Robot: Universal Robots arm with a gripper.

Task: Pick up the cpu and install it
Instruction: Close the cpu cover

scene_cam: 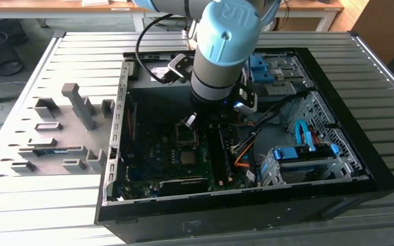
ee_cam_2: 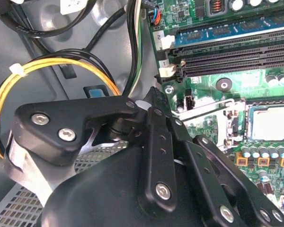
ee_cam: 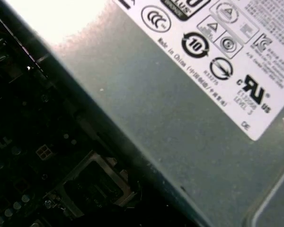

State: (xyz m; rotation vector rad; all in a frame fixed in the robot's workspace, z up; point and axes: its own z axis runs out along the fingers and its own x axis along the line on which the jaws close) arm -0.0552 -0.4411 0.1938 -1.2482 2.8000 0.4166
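Observation:
The cpu (ee_cam_2: 270,124), a pale silver square with a thin green rim, lies flat in its socket on the green motherboard. A metal socket frame (ee_cam_2: 206,108) stands between the cpu and my gripper. In the second wrist view my black gripper (ee_cam_2: 149,99) is off the cpu's side, toward the case wall. Its fingers come together at the tips with nothing seen between them. In the exterior view the gripper (scene_cam: 190,121) hangs low inside the open computer case, just beyond the socket area.
Long memory slots (ee_cam_2: 227,52) run beside the socket. Yellow and black cables (ee_cam_2: 19,94) loop near the gripper. The grey power-supply box (ee_cam: 180,118) is close to the wrist. Blue drive bays (scene_cam: 299,154) fill the case's right side. A grey fixture plate (scene_cam: 53,138) lies left of the case.

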